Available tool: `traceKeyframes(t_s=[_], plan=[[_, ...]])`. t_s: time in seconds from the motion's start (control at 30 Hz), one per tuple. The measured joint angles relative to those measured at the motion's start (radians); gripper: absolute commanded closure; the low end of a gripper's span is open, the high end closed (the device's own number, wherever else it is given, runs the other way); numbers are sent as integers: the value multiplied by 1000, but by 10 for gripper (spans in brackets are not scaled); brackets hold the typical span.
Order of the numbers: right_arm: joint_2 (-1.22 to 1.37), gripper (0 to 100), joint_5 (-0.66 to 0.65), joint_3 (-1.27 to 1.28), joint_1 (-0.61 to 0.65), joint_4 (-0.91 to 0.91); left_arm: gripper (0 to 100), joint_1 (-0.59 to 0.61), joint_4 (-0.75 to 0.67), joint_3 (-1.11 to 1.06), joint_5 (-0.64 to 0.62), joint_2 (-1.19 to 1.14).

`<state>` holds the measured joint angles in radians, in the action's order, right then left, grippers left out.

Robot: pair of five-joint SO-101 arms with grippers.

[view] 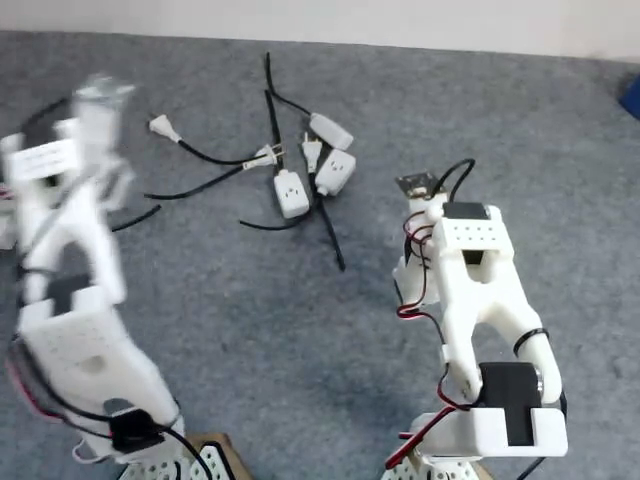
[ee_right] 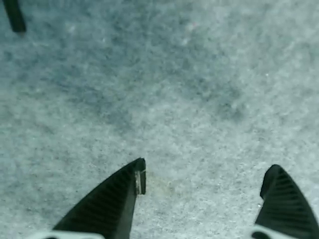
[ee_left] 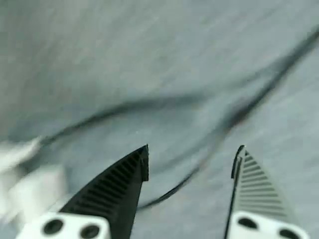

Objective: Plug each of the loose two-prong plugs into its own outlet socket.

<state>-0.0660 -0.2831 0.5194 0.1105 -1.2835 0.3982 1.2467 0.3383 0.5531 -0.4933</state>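
Observation:
Three white outlet sockets lie close together at the table's far middle: one (view: 290,192), a second (view: 335,170) and a third (view: 330,130), all on black cords. A white two-prong plug (view: 162,127) lies loose to their left. Two more plugs (view: 265,157) (view: 310,150) lie beside the sockets. My left gripper (ee_left: 192,162) is open over blurred black cords (ee_left: 234,117), with nothing between its fingers. A blurred white shape (ee_left: 20,152) sits off to one side of it. My right gripper (ee_right: 207,174) is open over bare grey carpet, to the right of the sockets.
Grey carpet (view: 250,330) covers the table. The left arm (view: 70,210) stands at the left edge, the right arm (view: 470,270) at the right. A black cord end (ee_right: 14,15) lies at the edge of the right wrist view. A cord (view: 330,235) trails toward the middle.

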Motion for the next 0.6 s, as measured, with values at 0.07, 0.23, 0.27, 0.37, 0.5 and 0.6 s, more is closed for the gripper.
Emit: traceKeyframes(t_s=[0.07, 0.23, 0.27, 0.37, 0.5, 0.6], plan=[[0, 648, 0, 0, 0, 0, 729, -121, -14, 35, -68, -2], [0, 648, 0, 21, 0, 38, 729, -370, -101, 160, -222, -2], [0, 648, 0, 40, 0, 52, 729, -397, -133, 178, -264, -2], [0, 648, 0, 74, 0, 72, 729, -446, -206, 236, -367, -32], [0, 648, 0, 78, 0, 75, 730, -471, -222, 345, -423, -180], [-17, 648, 0, 87, 0, 77, 730, -477, -222, 473, -436, -316]])
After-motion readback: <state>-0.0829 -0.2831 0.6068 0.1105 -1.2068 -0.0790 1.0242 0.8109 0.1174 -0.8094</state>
